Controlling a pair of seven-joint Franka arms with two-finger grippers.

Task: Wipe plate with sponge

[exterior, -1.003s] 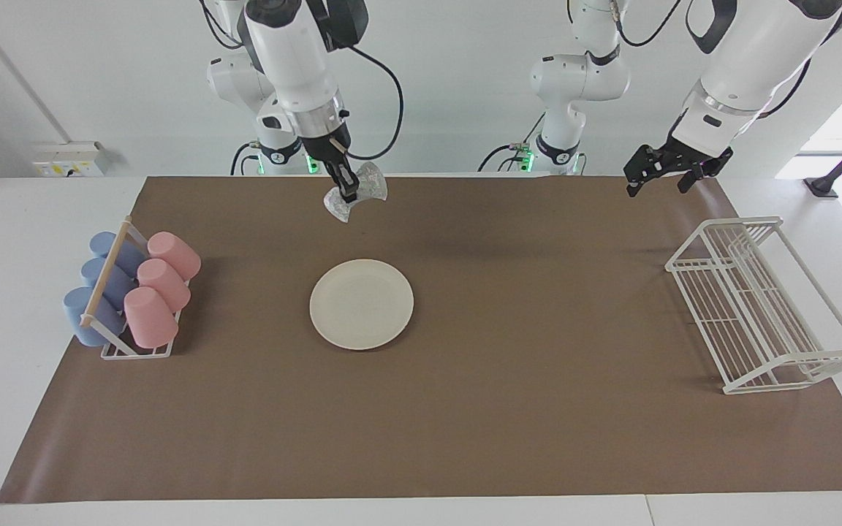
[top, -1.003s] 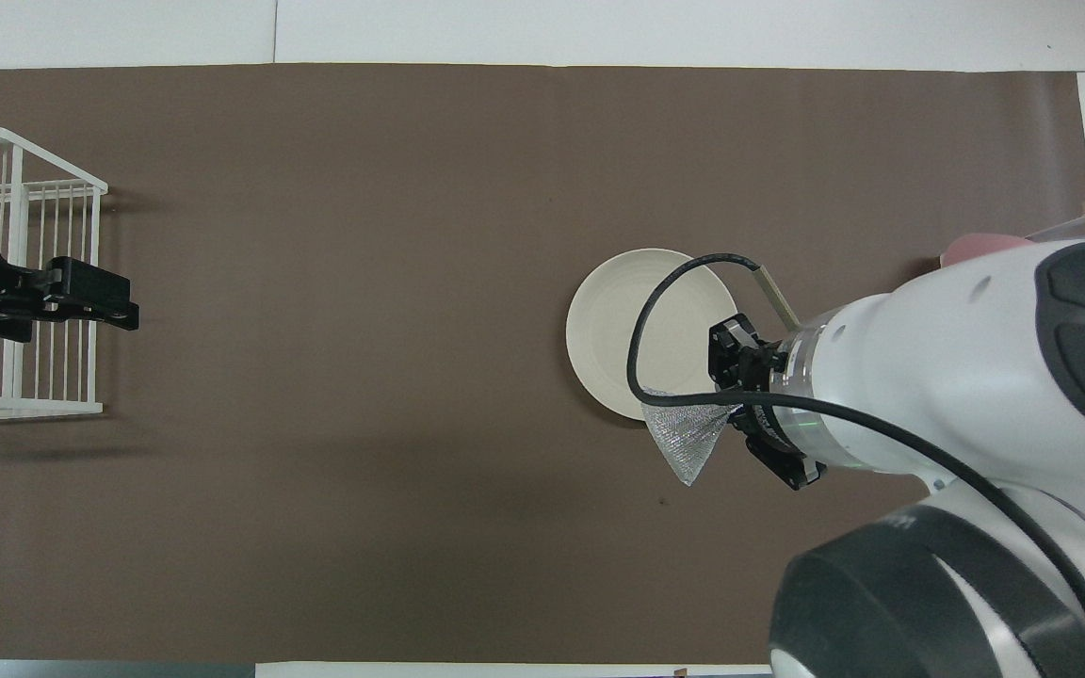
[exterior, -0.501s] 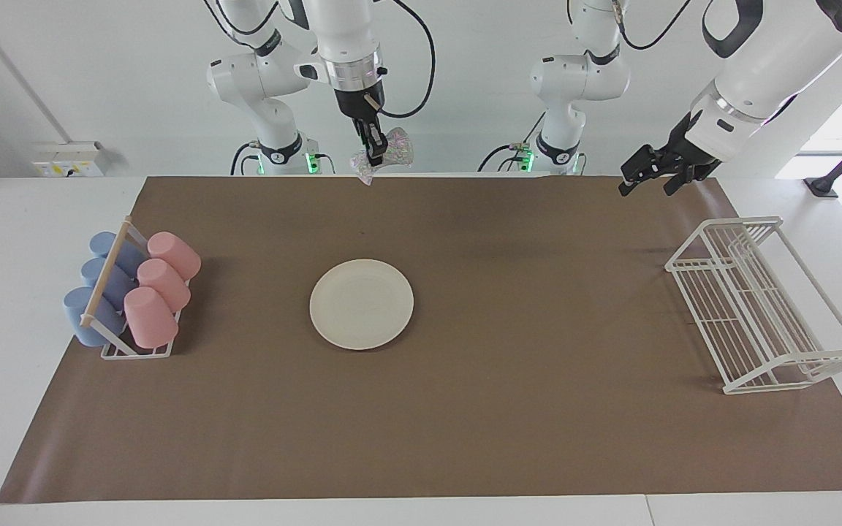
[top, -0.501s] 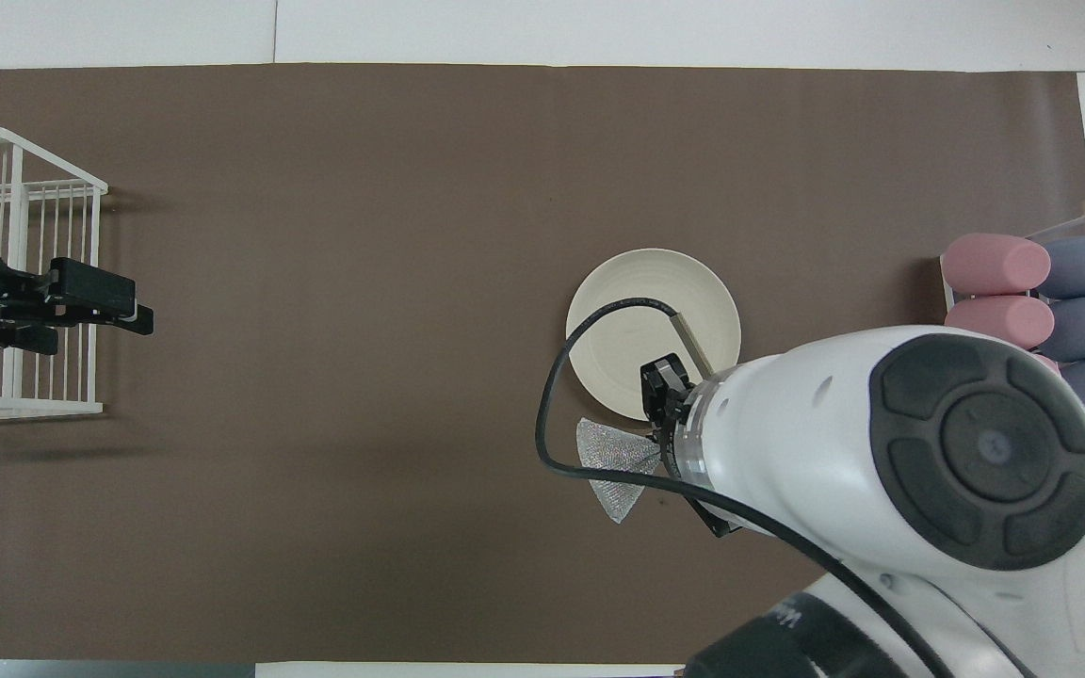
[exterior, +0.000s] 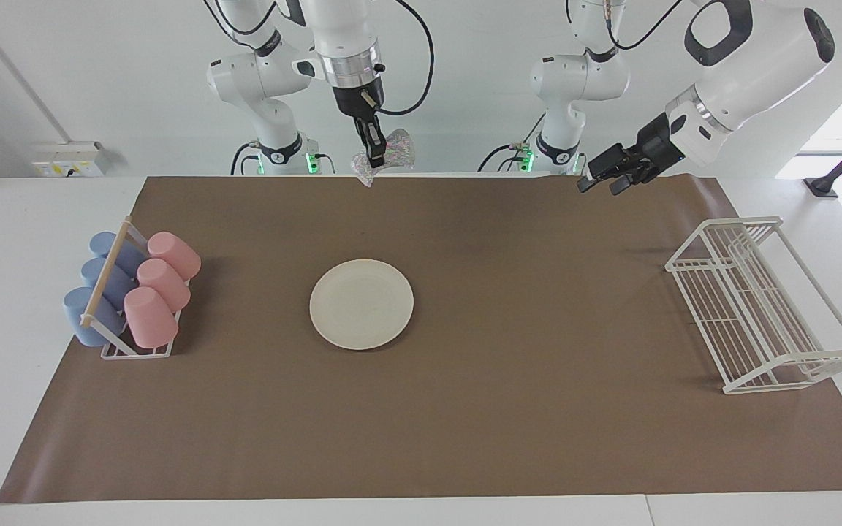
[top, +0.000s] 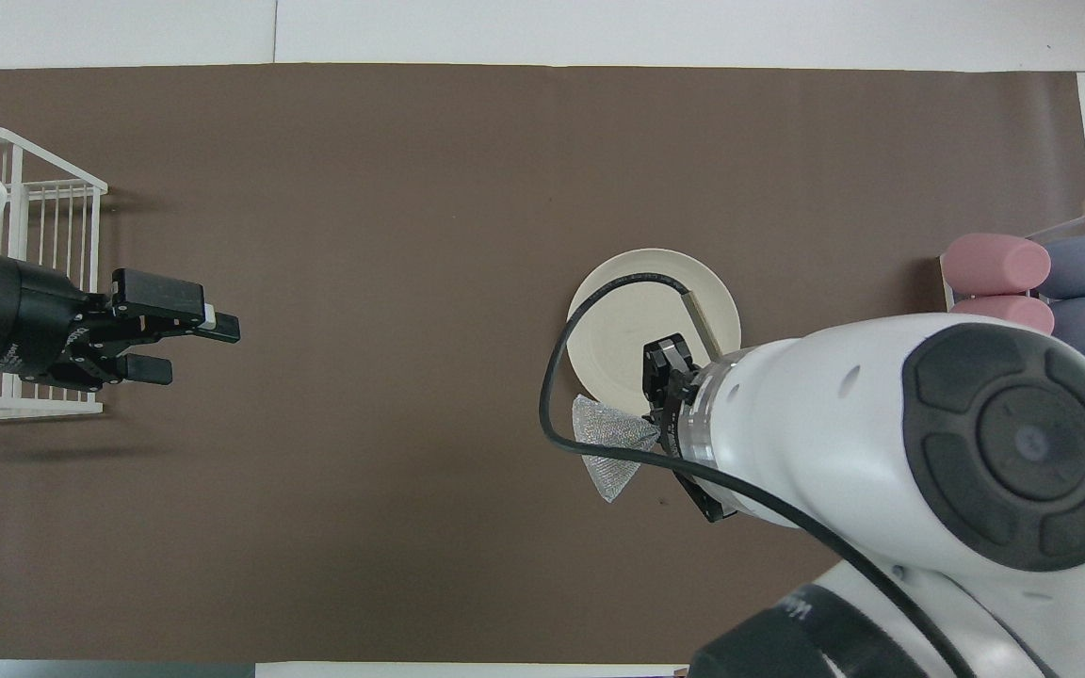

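- High over the brown mat (exterior: 465, 409), by the plate's robot-side rim, the right gripper (exterior: 373, 162) hangs pinched tight on the sponge (exterior: 384, 155), a crinkly silvery wad flaring out to both sides of the fingertips.
- Midway between the mat's front and back edges, near the white wire rack, the left gripper (exterior: 599, 180) hovers with its jaws spread wide and nothing in them; in the overhead view it points toward 3 o'clock (top: 186, 345).
- The cream plate (exterior: 361, 304) lies flat and bare at mid-mat; in the facing view it sits at about 6 o'clock from the sponge (top: 610, 450).
- To wipe well, I would bring the sponge straight down over the plate's (top: 623, 306) centre, land softly so that the wad and not the fingertips meets the glaze, then sweep circles out to the rim. The plate looks light enough to skid, so pressure should be gentle.
- Farthest along the mat's ends stand the cup rack (exterior: 131, 296) and the white wire rack (exterior: 757, 307), well apart from the work.
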